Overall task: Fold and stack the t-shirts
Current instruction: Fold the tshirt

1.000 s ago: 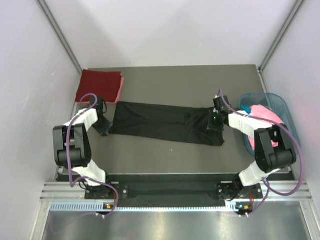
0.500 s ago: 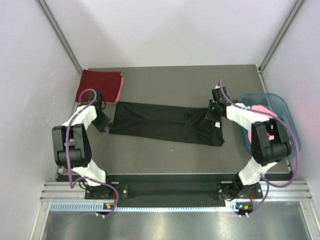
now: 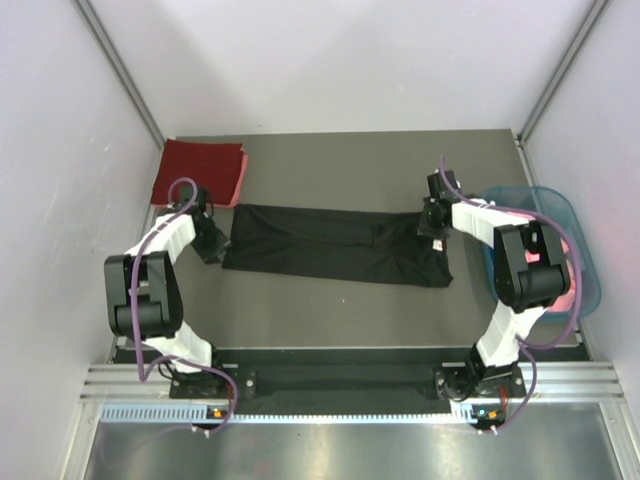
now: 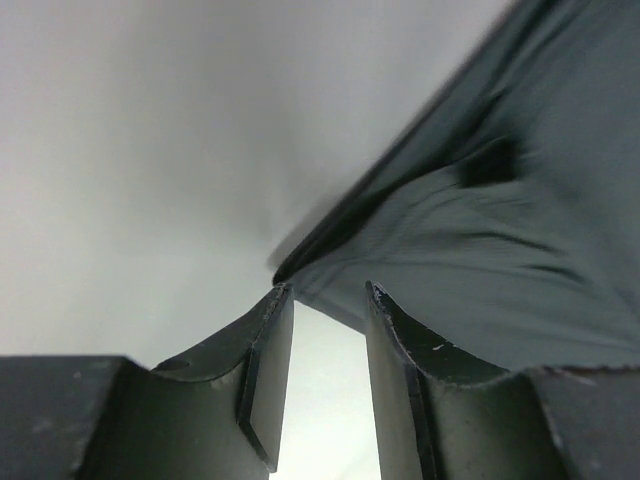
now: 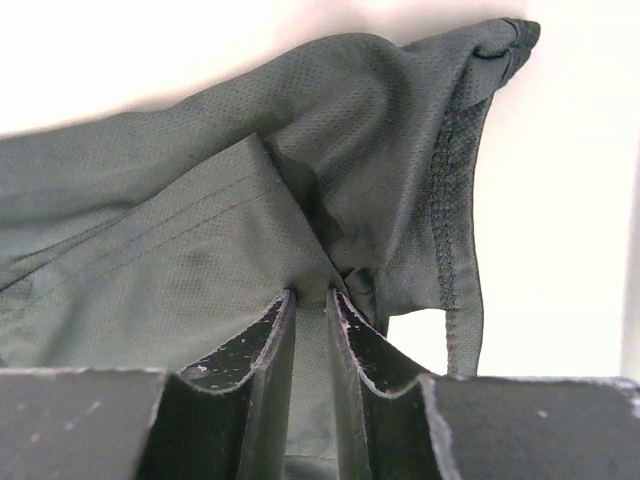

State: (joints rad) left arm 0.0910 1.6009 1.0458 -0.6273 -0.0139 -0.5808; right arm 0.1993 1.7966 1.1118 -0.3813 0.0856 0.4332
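Grey bench (image 3: 340, 320) between pale walls carries the work. Your left arm (image 3: 165, 238) reaches forward along the left side. Its jaws sit low at the left end of the black t-shirt (image 3: 330, 245). They stand part open with bare bench showing between them and the cloth's corner just at their tips, nothing gripped.

Your right arm (image 3: 480, 218) bends inward from over the teal basket (image 3: 560, 203). Its jaws are narrow, pinched on a fold at the shirt's far right corner.

The black t-shirt lies as a long folded strip across the middle of the bench. The dark red t-shirt (image 3: 198, 168) lies folded in the far left corner on a pink t-shirt (image 3: 238, 186) whose edge shows. That pile is near the left jaws but apart from them.

You have bare bench behind the strip and in front of it, up to the arms' bases. The basket sits at the right edge.

Against a second ago, the right jaws have gone further back and that elbow has moved back and inward. The left jaws have edged toward the back.
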